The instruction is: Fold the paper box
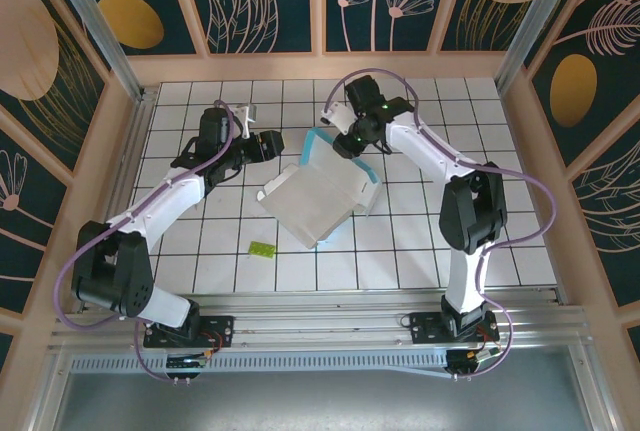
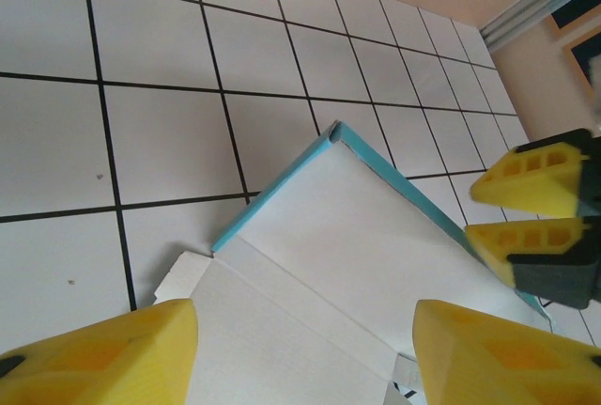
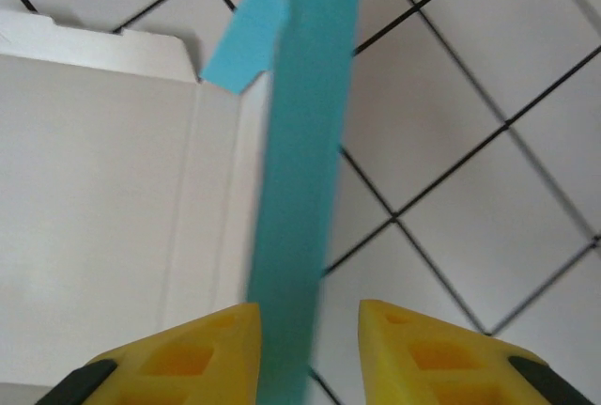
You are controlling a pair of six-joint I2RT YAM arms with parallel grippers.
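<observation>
Right wrist view: hovering above the raised wall (image 3: 296, 142) of the thin turquoise-and-white paper box (image 3: 113, 198) with the right gripper (image 3: 305, 316). Hovering with the left gripper (image 2: 305, 306) spread.

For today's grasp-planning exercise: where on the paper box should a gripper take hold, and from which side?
Take the raised turquoise wall at the far edge of the paper box, coming down from above with a finger on each side. It stands upright and thin, so jaws can straddle it; the white panel lies flat on the tiles. The right gripper hovers above it.
</observation>
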